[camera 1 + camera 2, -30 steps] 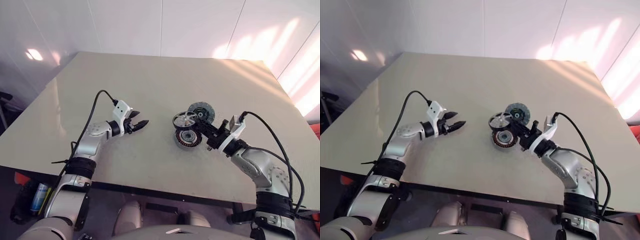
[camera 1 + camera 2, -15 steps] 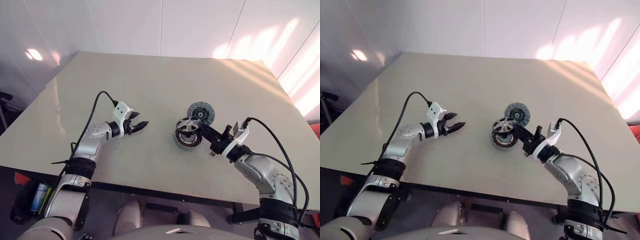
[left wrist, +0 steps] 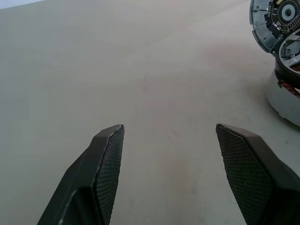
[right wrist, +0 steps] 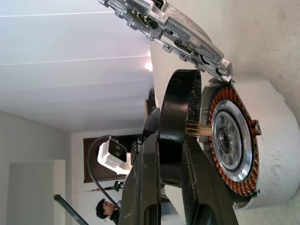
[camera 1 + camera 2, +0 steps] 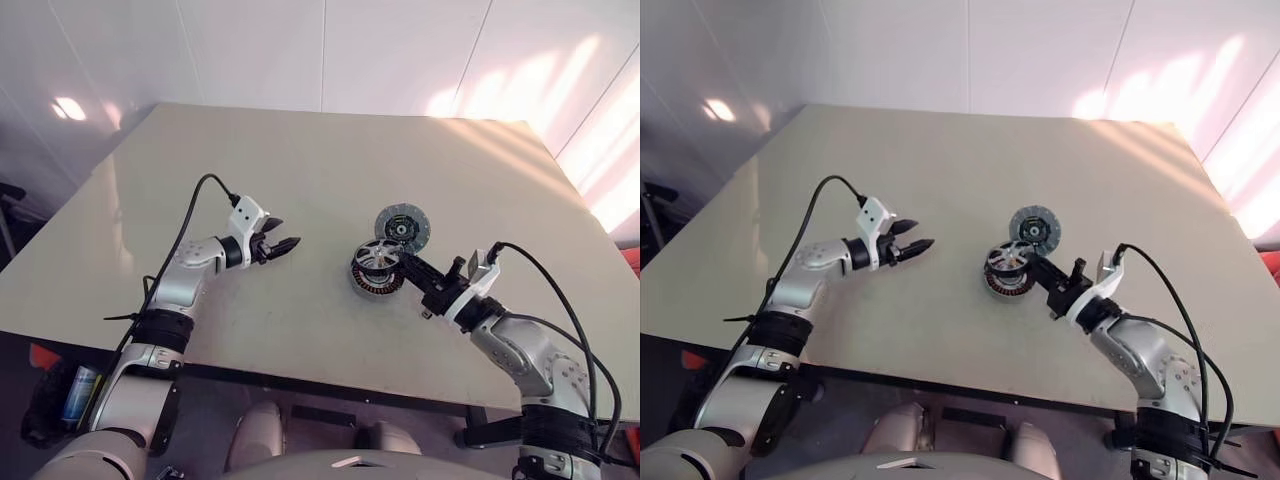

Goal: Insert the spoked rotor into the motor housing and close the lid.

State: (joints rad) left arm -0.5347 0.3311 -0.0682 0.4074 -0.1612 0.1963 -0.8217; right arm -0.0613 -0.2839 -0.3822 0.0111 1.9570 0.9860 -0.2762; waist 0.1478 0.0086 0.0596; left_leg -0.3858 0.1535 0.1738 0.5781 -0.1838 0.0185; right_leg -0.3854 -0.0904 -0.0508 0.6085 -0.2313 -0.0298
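The motor housing (image 5: pixel 374 283) stands on the table with its copper windings (image 4: pixel 234 145) facing up. My right gripper (image 5: pixel 405 266) is shut on the rim of the spoked rotor (image 5: pixel 378 257). It holds the rotor tilted, close over the housing's open face, and I cannot tell whether they touch. The lid (image 5: pixel 402 227) stands tilted at the housing's back rim, ringed dark face up. My left gripper (image 5: pixel 281 246) hovers open over bare table to the housing's left. Its fingers (image 3: pixel 107 164) hold nothing.
The beige table (image 5: pixel 300 160) has wide free room at the back and on the left. Its front edge runs close below both arms. White wall panels stand behind it. A person (image 4: pixel 101 206) shows far off in the right wrist view.
My right gripper has carried the spoked rotor down and toward me, from beside the lid to just over the housing. The left gripper has hardly moved.
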